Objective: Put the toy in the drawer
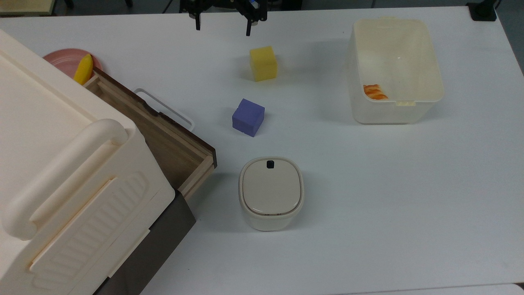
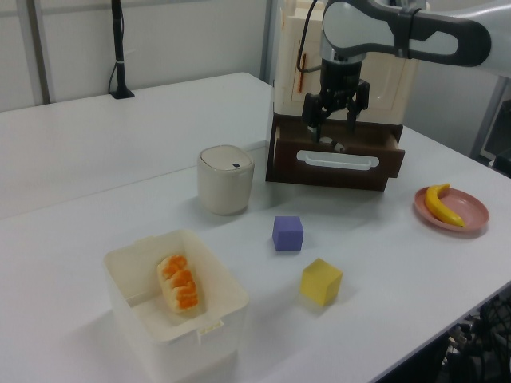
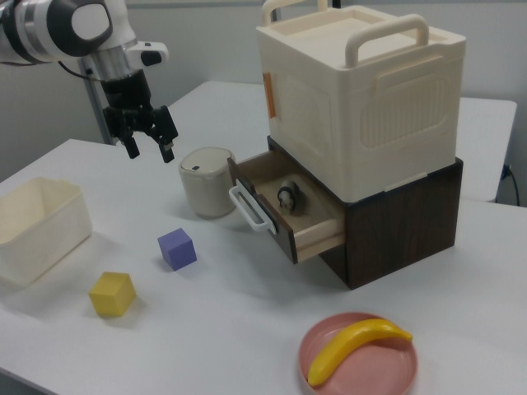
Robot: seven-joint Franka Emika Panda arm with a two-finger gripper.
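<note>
Inside the drawer (image 3: 309,216), which stood pulled out from the dark base under the cream cabinet (image 3: 362,99), the toy (image 3: 286,196) lay on the wood-grain floor toward the back, a small black-and-white shape apart from the dark front and its white loop handle (image 3: 249,207). High above the bench (image 1: 368,196) hung the gripper (image 3: 148,148), its two fingers spread wide with nothing between them; in the right view it sat to the right view's left of the lidded cream canister (image 3: 206,181), and in the top view its fingertips showed at the far edge of the bench, just beyond the yellow cube (image 1: 263,63). The purple cube (image 1: 248,117) stood near the middle of the bench, between the yellow cube and the canister, touching neither. Toward the top view's right corner stood the translucent bin (image 1: 395,69), with an orange-and-white piece (image 1: 375,91) resting inside against its near wall. A pink plate (image 3: 358,355) carrying a banana (image 3: 354,346) lay near the bench edge beside the cabinet, well apart from the cubes
</note>
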